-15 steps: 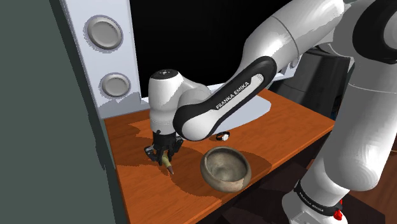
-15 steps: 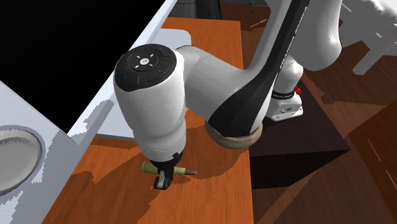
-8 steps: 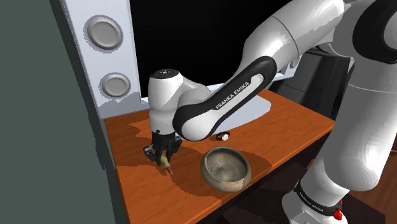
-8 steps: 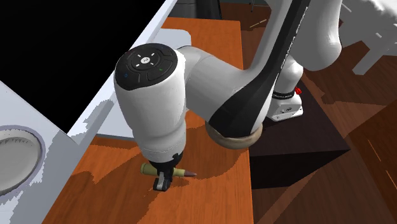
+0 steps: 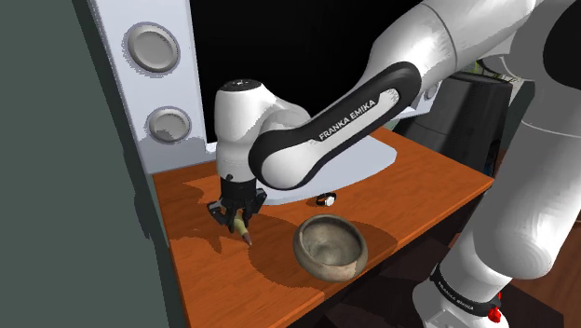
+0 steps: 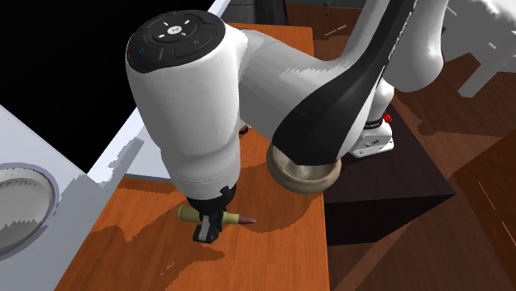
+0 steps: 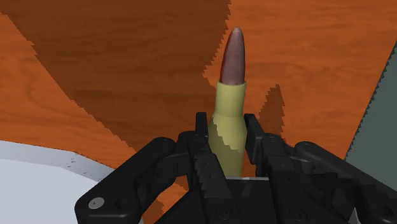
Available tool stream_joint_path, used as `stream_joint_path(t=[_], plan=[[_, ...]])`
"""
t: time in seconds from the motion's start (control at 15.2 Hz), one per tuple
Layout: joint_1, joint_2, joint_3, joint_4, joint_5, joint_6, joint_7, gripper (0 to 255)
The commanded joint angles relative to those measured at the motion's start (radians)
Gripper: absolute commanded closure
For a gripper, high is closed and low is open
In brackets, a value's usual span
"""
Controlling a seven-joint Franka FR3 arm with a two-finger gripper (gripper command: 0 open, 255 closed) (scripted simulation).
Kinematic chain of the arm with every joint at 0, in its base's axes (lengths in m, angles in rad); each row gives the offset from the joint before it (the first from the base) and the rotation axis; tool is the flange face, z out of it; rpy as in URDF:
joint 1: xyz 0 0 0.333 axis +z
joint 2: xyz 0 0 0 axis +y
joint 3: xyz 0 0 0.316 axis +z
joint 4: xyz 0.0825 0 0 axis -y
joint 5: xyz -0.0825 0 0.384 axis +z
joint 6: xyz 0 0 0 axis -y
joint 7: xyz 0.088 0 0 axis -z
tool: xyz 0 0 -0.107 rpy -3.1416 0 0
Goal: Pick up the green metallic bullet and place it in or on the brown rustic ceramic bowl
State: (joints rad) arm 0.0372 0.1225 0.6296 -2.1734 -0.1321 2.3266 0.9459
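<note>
The bullet [image 7: 233,105] is pinched between the fingers of the end effector [image 7: 227,124] over the counter [image 5: 424,177]; the bowl [image 5: 330,248] is seen nearby.

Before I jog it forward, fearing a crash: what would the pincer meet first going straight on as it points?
The wooden tabletop, most likely. The pincer points down at it, and the clasped bullet lies crosswise, so the fingertips would touch first.

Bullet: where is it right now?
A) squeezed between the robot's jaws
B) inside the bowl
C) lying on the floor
A: in the wrist view the black jaws clasp the olive-green bullet on both sides, while the bowl sits apart on the table.
</note>
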Motion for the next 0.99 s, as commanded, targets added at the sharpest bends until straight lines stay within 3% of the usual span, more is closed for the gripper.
stream_joint_path(t=[0.0, 0.92], plan=[[-0.003, -0.020, 0.004, 0.008, 0.018, -0.023, -0.012, 255], [-0.014, -0.124, 0.008, 0.104, 0.105, -0.200, -0.075, 255]])
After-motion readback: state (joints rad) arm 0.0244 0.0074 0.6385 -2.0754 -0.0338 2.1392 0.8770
